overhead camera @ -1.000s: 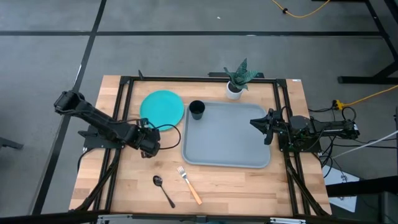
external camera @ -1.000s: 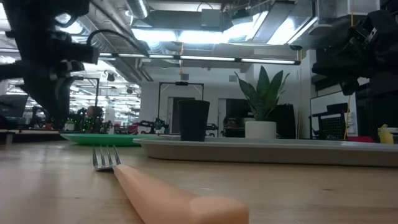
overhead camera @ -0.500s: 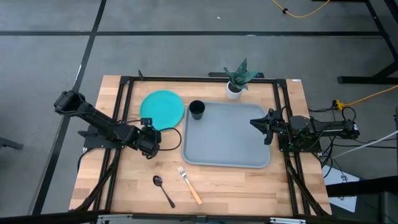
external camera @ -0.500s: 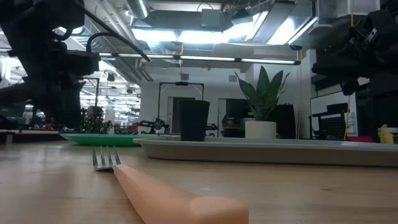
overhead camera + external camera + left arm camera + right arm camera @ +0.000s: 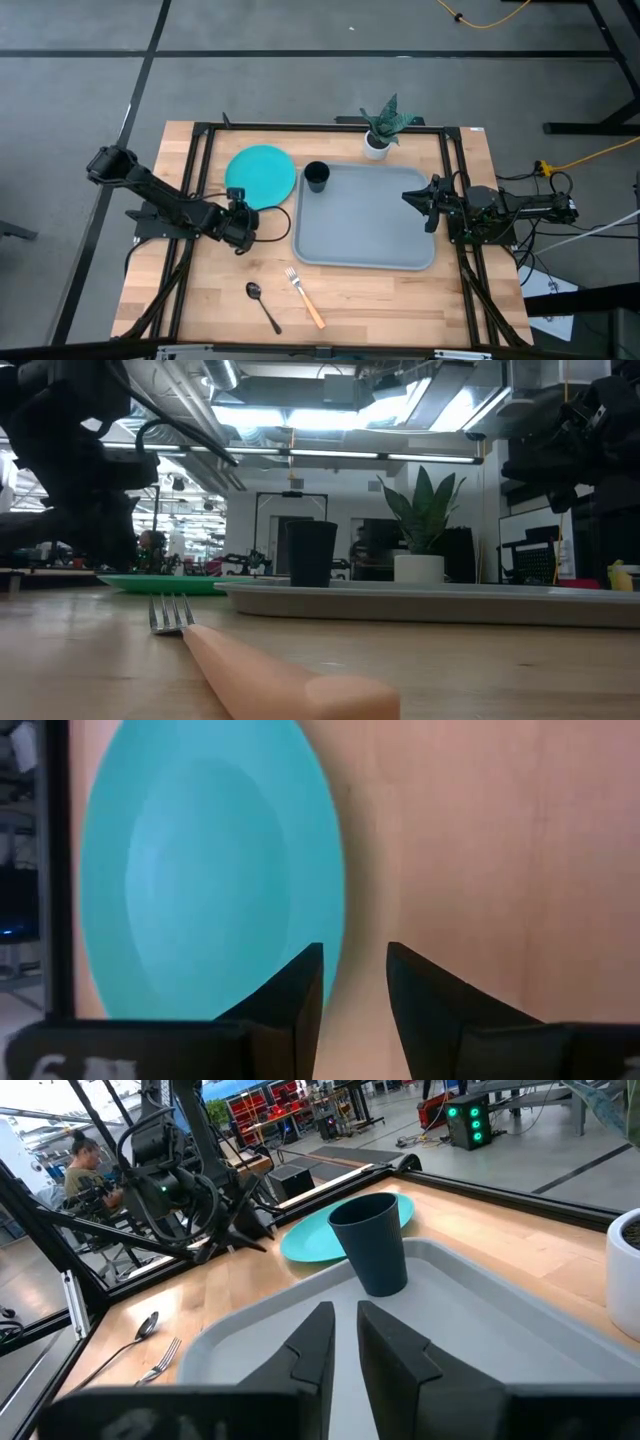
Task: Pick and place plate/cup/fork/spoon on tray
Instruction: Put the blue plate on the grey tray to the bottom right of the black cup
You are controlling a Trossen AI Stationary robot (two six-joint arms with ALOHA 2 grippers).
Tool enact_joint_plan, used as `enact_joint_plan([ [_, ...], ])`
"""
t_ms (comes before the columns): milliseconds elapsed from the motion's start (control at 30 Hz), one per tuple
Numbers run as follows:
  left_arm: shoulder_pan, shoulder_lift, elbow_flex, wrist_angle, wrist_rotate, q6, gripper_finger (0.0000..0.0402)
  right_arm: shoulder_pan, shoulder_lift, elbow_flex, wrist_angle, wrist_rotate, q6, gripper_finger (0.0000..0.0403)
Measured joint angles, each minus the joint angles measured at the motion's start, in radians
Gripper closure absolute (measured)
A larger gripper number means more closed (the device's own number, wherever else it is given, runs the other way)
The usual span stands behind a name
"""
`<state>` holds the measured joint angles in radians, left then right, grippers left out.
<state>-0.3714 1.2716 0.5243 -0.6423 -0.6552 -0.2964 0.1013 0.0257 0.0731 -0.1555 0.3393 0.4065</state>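
Since the earlier frame, the left gripper (image 5: 240, 207) is edged nearer the plate (image 5: 261, 170), fingers slightly parted, grasping nothing. The plate is left of the tray (image 5: 366, 255), unpicked.

Wooden table (image 5: 200, 290): tray (image 5: 365, 240), plate (image 5: 260, 170), fork (image 5: 304, 297), spoon (image 5: 263, 305), plant pot (image 5: 376, 146).

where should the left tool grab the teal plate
At the plate's raised rim, on the edge nearest the left tool, coming in low from that side. The plate lies flat on the table, so only its thin rim offers a pinch, one finger over, one under.
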Motion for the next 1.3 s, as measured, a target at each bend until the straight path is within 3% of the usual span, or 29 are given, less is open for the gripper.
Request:
enact_joint_plan([
  [367, 0.070, 0.073, 0.000, 0.030, 0.045, 0.086, 0.0296, 0.000, 0.000, 0.000, 0.000, 0.000, -0.035, 0.0350],
  [700, 0.144, 0.227, 0.003, 0.214, -0.043, 0.228, 0.0296, 0.000, 0.000, 0.000, 0.000, 0.000, -0.049, 0.0350],
  [1067, 0.169, 0.281, 0.002, 0.283, -0.109, 0.097, 0.0298, 0.000, 0.000, 0.000, 0.000, 0.000, -0.049, 0.0350],
  [1133, 0.169, 0.281, 0.002, 0.282, -0.105, 0.064, 0.0311, 0.000, 0.000, 0.000, 0.000, 0.000, -0.049, 0.0350],
  [1300, 0.154, 0.272, 0.000, 0.267, -0.096, -0.043, 0.0388, 0.000, 0.000, 0.000, 0.000, 0.000, -0.044, 0.0350],
])
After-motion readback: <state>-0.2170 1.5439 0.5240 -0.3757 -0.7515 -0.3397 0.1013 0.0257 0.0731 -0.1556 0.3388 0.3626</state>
